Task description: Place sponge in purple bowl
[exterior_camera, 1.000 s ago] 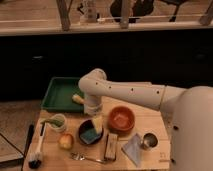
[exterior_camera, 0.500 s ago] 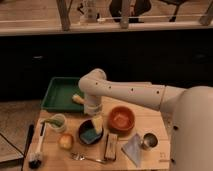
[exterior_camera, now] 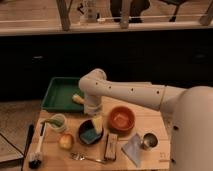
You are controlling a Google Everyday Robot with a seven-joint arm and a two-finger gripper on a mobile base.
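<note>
1. Down on the wooden bench [exterior_camera: 150,120], the pincer [exterior_camera: 96,123] hangs right over the purple bowl [exterior_camera: 83,131], and the sponge [exterior_camera: 90,135] lies inside that bowl, a blue-teal block against the nearly black inside

2. The pincer is open above the sponge and is not holding it

3. By my reckoning the sponge is light and soft, so it will squash under a firm squeeze and spring back; it is neither fragile nor slippery, and a gentle pinch across its short sides would be the best hold

4. Because it weighs so little, it might cling to the pads and lift out again if it is gripped and the arm rises before a full release

5. Hard to make out: the far rim of the purple bowl, covered by the pincer and the arm [exterior_camera: 125,92] above it

6. Close by stand the orange bowl [exterior_camera: 121,119], touching or nearly touching the purple one, and a tan-and-dark block [exterior_camera: 111,146] just beside the bowl's near edge

7. A green tray [exterior_camera: 56,94] behind is partly hidden by the arm, with a pale finger of the open pincer above it
</note>
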